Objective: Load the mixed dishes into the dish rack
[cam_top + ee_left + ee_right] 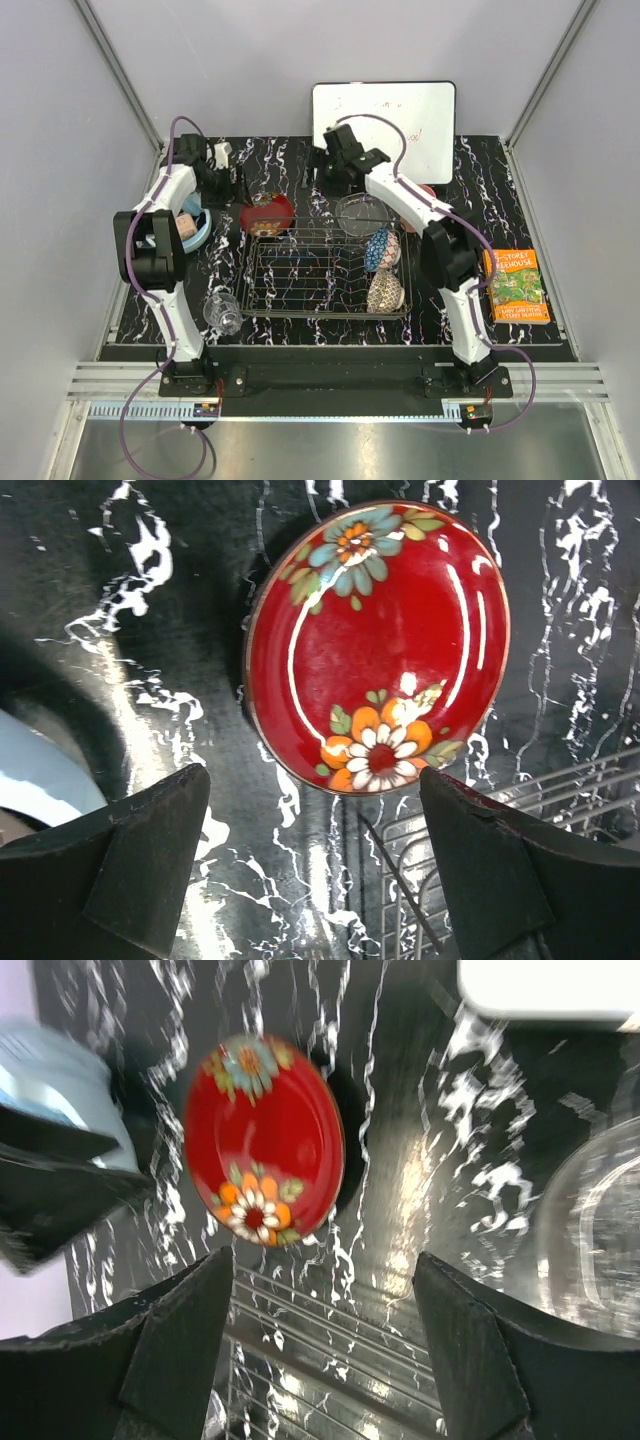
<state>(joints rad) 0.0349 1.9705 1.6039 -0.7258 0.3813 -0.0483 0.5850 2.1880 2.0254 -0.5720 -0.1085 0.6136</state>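
The chrome dish rack (320, 278) sits mid-table, with a blue patterned bowl (382, 249) and a beige lattice bowl (386, 292) standing on edge at its right end. A red lacquer bowl (267, 213) (375, 645) (262, 1140) lies flat just beyond the rack's far left corner. A clear glass bowl (362, 214) (600, 1230) lies at the rack's far edge. A small clear glass (222, 311) lies left of the rack. My left gripper (238, 187) (315, 865) hovers open just left of the red bowl. My right gripper (318, 178) (320, 1350) is open and empty behind the rack.
A white board (385, 118) (545, 985) stands at the back. A light blue dish (197, 226) (40, 780) holding a pinkish item lies at the left. An orange book (515, 285) rests at the right. A red object (427, 193) shows behind the right arm.
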